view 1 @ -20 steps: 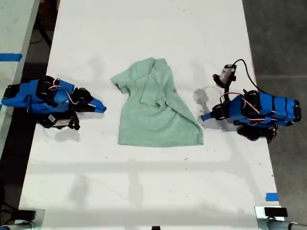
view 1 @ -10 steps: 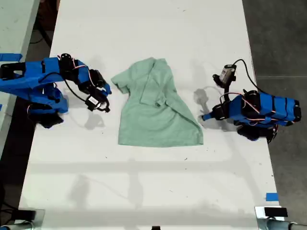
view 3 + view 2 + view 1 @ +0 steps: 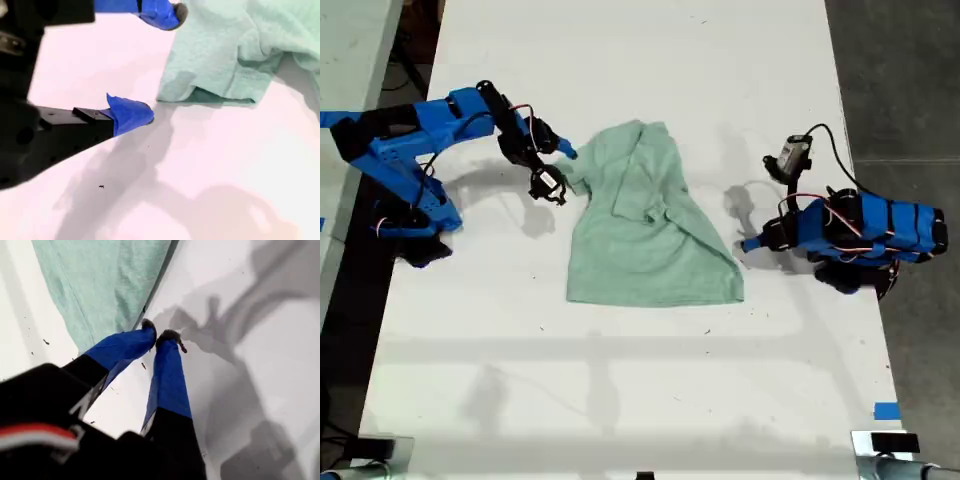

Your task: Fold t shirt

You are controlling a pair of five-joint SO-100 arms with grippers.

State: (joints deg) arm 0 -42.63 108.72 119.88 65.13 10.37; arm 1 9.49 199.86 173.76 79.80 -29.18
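The pale mint-green t shirt (image 3: 640, 230) lies rumpled in the middle of the white table (image 3: 620, 380), with one side folded over its chest. My second gripper (image 3: 566, 158) reaches in from the exterior view's left and stands open just beside the sleeve (image 3: 220, 80), touching no cloth that I can see. In the second wrist view the t shirt (image 3: 240, 45) fills the area past my second gripper (image 3: 156, 62). My first gripper (image 3: 746, 243), at the exterior view's right, rests low and shut beside the hem corner. The first wrist view shows the first gripper (image 3: 160, 334) empty, next to the t shirt's edge (image 3: 100, 285).
A small camera on a black cable (image 3: 792, 155) stands up behind the first arm. Blue tape (image 3: 886, 410) marks the table near its front corner at the exterior view's right. Dark floor (image 3: 900, 80) lies beyond the table's edge there.
The second arm has lifted off the table and swung toward the shirt's sleeve, its gripper now open beside it. The first arm and the shirt have not moved.
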